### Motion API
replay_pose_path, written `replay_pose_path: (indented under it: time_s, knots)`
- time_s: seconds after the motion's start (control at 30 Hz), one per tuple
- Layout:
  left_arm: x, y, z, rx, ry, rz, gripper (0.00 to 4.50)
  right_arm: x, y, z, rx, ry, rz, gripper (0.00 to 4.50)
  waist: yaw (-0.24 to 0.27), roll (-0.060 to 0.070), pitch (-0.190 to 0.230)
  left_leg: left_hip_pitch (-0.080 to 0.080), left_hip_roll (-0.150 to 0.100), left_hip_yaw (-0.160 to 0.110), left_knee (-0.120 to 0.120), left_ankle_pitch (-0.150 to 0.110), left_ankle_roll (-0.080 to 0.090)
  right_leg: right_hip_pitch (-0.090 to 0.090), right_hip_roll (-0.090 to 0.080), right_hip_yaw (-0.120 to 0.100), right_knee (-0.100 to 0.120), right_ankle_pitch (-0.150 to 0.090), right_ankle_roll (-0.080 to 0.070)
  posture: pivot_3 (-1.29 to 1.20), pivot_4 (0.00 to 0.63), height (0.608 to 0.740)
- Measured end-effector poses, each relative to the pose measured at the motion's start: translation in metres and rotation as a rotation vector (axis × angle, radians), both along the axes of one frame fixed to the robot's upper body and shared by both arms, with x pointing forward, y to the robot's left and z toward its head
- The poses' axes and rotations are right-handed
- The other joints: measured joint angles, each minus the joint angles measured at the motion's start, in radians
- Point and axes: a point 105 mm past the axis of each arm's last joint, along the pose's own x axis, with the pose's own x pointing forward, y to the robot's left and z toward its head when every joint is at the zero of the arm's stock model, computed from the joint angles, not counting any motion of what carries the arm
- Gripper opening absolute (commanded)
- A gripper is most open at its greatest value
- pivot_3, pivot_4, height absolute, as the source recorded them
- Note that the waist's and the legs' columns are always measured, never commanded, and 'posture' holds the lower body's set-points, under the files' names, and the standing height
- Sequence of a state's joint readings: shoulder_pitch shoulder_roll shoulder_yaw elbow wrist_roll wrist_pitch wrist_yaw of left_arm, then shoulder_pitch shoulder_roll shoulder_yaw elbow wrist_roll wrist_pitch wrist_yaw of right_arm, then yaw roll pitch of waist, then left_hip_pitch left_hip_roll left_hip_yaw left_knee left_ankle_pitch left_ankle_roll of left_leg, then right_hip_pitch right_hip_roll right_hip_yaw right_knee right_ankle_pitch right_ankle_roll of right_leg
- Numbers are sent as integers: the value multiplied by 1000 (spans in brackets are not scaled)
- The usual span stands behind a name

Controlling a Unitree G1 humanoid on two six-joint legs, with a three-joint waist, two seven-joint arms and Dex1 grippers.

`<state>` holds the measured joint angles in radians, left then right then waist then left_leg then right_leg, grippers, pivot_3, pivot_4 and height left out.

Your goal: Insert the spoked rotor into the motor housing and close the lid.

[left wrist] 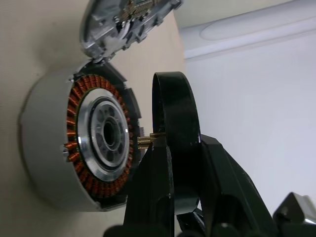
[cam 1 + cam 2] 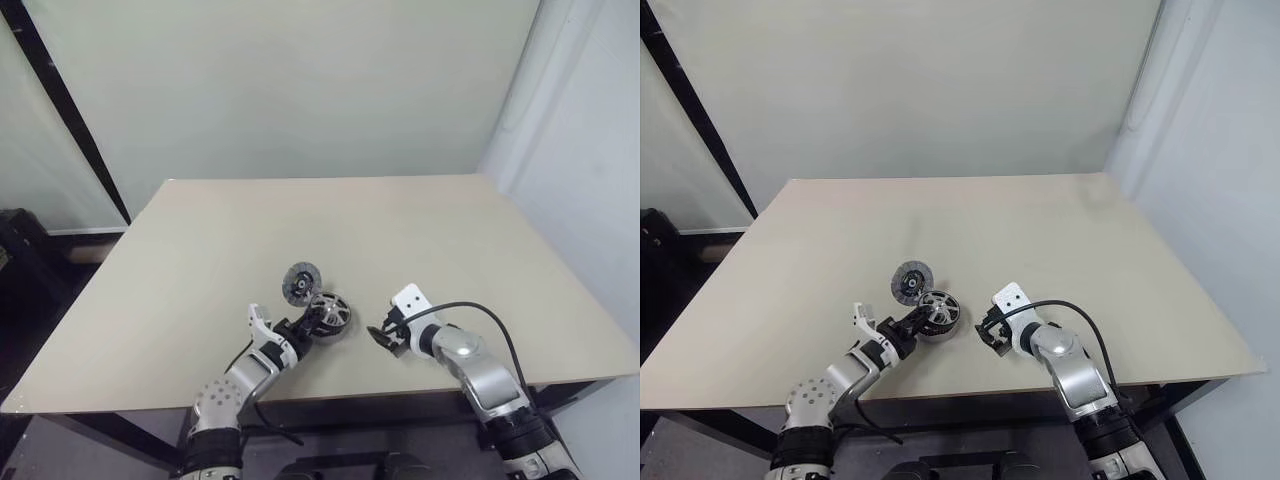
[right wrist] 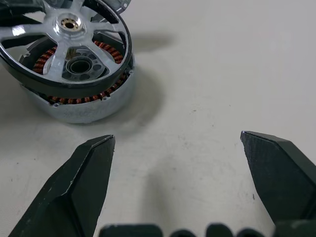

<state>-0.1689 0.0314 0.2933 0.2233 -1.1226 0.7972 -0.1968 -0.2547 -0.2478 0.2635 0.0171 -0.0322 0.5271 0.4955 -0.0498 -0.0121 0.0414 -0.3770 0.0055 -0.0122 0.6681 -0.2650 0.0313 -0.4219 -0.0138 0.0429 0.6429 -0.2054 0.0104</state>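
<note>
The motor housing point(image 3: 84, 111), a short silver cylinder with copper windings, sits on the table near its front edge. Its round lid point(image 2: 301, 283) stands swung open on the far side. My left gripper point(image 2: 306, 324) is shut on the dark rim of the spoked rotor point(image 3: 69, 42). It holds the rotor tilted just over the housing's open top. In the left wrist view the rotor point(image 1: 175, 98) is edge-on, and its brass shaft points at the housing's pale centre point(image 1: 106, 136) across a small gap. My right gripper point(image 3: 177, 140) hovers open above the table, right of the housing, with nothing in it.
The beige table point(image 2: 400, 230) stretches far behind and to both sides of the housing. Its front edge runs under both forearms. A pale wall stands behind the table, and a black cable point(image 2: 470, 310) loops over the right forearm.
</note>
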Motion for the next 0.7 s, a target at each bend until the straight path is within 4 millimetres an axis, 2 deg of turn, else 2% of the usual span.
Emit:
replay_pose_path:
  time_s: [0.17,0.23,0.37,0.6,0.7]
  knots:
    - [1,0,-3,21,8,8,2193,-1,0,0,1,3,-2,4470,0,0,0,0,0,0,0,0,0,0,0,0,0,0,0,0,0,740]
    - [1,0,-5,32,13,8,2992,-1,0,-1,0,6,-3,4470,0,0,0,0,0,0,0,0,0,0,0,0,0,0,0,0,0,740]
    - [2,-2,4,38,-15,13,4391,-2,0,-2,3,11,-8,4470,0,0,0,1,0,0,0,0,0,1,0,0,0,0,0,0,0,740]
    - [-15,8,11,171,-11,-1,4456,-3,-1,-3,4,13,-13,4470,0,0,0,1,1,0,0,0,0,1,0,0,0,0,0,0,0,740]
    - [-22,17,22,270,-40,-15,4456,-2,-3,-3,3,10,-22,4470,0,0,0,0,1,0,0,0,0,0,0,0,0,0,0,0,0,740]
